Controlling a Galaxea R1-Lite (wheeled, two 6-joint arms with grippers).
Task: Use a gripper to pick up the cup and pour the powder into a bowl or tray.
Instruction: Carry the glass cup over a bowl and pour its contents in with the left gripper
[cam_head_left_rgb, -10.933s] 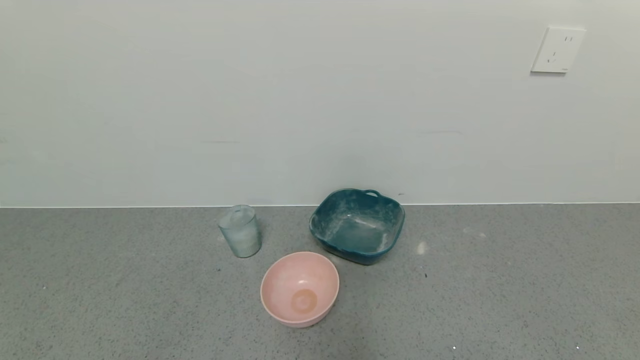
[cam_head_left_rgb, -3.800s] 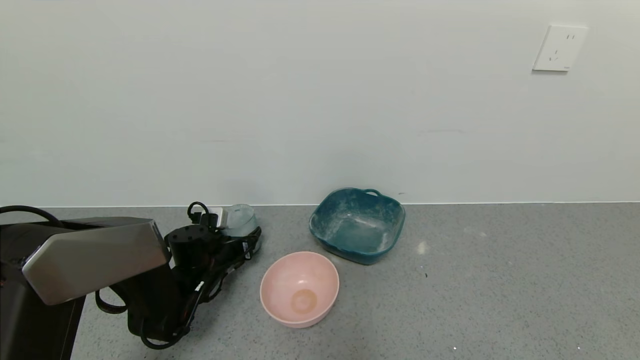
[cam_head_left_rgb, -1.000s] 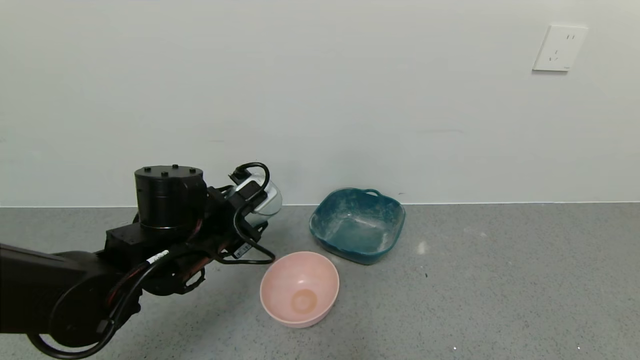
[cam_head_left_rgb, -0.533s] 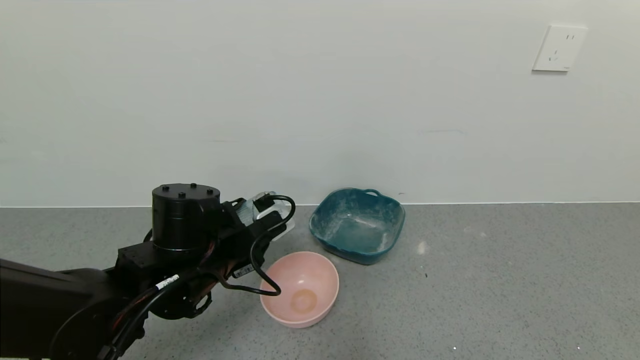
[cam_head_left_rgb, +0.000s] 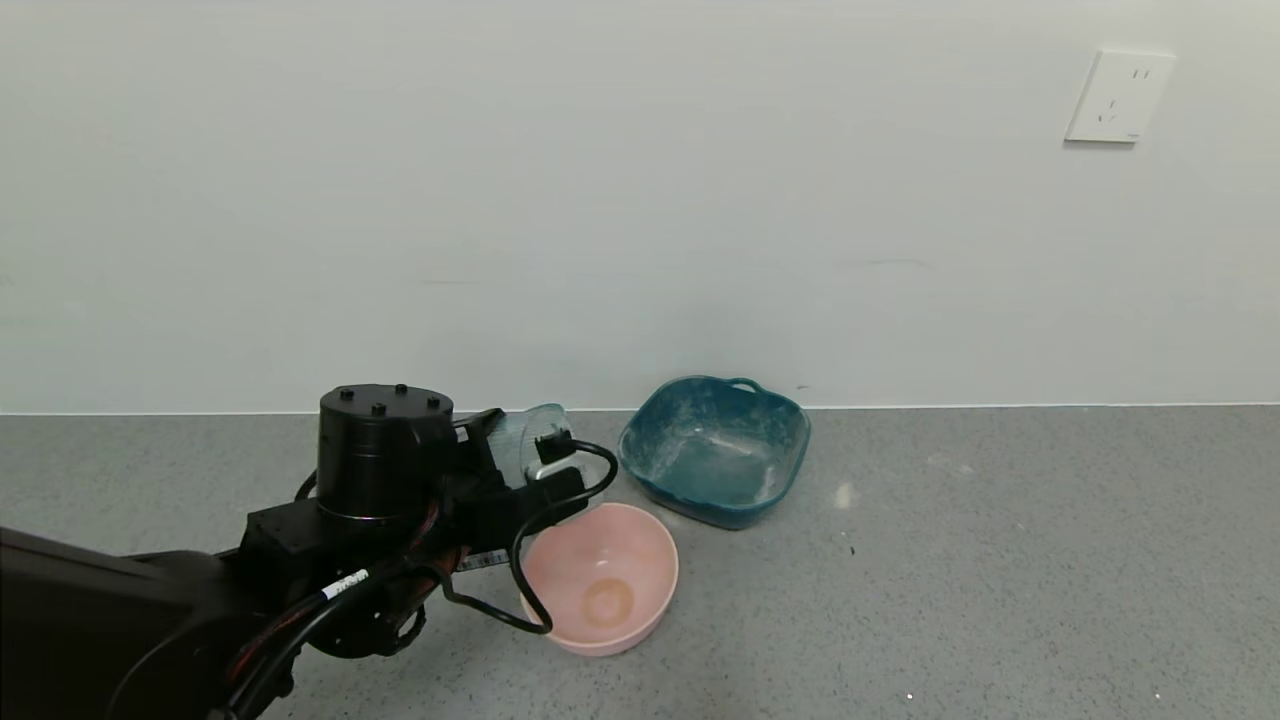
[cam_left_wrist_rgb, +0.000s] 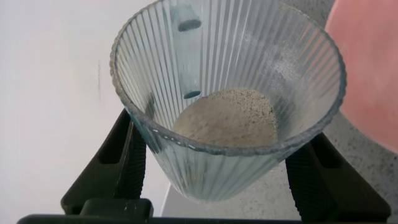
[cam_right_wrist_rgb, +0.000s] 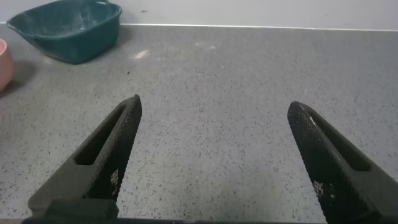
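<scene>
One black left gripper clamps a ribbed, translucent blue-grey cup holding whitish-grey powder, tilted by the round pale pink bowl's far left rim, while the right gripper hangs wide open.

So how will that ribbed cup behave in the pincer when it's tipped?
The cup looks like thin, light, rigid plastic; its ribs probably help the left pincer hold it. The powder appears loose, so it may slide out suddenly.

Left pincer clamped, raised; right pincer spread.
</scene>
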